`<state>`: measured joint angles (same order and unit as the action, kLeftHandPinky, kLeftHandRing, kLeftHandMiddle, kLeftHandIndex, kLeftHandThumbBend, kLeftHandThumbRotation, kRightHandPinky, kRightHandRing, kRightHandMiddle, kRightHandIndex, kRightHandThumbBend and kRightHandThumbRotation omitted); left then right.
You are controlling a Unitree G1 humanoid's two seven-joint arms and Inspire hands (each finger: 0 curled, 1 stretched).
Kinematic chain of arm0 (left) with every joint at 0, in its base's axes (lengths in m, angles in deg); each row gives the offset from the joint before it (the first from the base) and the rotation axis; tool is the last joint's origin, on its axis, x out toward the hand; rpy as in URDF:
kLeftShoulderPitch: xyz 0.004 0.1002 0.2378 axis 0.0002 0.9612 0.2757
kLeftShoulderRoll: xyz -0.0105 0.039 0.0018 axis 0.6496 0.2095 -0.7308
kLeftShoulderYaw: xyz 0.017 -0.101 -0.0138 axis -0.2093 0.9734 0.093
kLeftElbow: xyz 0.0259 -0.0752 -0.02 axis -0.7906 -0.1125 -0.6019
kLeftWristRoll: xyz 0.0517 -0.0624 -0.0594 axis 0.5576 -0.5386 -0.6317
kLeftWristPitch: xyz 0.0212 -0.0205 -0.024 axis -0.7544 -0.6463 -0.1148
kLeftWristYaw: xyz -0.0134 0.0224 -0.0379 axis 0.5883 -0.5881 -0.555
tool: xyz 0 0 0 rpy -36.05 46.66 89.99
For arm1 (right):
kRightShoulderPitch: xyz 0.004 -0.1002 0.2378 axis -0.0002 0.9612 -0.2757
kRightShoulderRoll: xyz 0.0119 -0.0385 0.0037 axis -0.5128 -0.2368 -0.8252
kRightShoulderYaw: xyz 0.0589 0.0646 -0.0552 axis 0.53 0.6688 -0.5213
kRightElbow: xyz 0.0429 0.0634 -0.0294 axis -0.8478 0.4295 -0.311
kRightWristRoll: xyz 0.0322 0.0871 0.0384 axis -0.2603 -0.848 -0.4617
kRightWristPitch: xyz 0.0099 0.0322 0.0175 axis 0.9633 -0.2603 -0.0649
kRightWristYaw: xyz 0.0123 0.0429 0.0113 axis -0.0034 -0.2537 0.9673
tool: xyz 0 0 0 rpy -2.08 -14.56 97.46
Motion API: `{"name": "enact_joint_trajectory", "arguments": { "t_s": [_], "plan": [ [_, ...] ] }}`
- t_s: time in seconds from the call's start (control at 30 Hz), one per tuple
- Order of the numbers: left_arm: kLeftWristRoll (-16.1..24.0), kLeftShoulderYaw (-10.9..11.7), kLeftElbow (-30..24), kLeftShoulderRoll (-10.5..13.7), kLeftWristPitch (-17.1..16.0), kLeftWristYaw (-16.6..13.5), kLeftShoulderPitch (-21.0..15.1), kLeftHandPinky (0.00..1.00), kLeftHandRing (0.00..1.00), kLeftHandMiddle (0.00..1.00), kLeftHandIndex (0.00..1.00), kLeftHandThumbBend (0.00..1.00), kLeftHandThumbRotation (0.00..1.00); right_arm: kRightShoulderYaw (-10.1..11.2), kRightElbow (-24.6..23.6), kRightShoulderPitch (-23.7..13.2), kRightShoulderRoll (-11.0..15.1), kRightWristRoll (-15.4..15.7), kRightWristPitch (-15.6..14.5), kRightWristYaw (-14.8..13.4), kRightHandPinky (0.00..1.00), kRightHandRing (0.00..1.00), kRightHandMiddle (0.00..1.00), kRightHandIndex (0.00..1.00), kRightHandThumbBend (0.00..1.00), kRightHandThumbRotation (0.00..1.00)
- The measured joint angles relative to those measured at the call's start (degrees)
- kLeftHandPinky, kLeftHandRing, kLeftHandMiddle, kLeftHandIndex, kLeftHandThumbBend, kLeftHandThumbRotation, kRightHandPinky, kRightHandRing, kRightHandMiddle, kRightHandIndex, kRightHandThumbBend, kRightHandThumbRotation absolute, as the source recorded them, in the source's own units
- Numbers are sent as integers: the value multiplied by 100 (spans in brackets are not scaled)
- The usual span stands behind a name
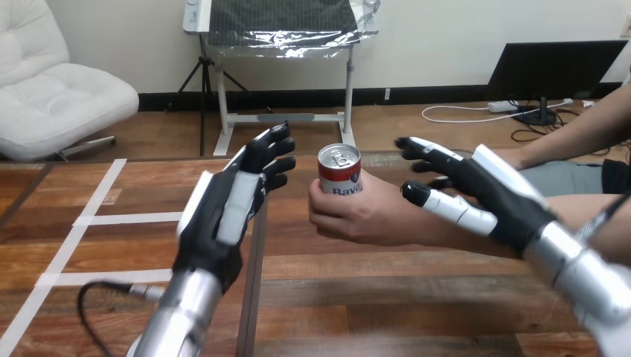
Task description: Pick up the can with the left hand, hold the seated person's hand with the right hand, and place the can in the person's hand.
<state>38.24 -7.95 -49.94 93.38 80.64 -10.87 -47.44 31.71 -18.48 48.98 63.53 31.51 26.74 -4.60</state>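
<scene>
The person's hand (357, 216) holds the can (339, 169) upright above the table (111, 253), near the middle of its far edge, fingers wrapped round the can's lower half. The left hand (231, 201) stands just left of the can, fingers straight, not touching it. The right hand (491, 190) lies over the person's wrist with fingers extended, not curled round it.

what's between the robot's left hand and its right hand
In the head view, the can, held in the person's hand, sits between the left hand and the right hand, touched by neither.
</scene>
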Motion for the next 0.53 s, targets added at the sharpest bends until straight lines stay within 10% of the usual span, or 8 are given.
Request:
{"name": "enact_joint_trajectory", "arguments": {
  "t_s": [0.53],
  "plan": [
    [-183,109,-1082,-2,-854,-21,1216,82,82,83,82,76,100,12,-1171,1191,-1096,-848,624,-263,85,91,92,91,98,100]
  ]
}}
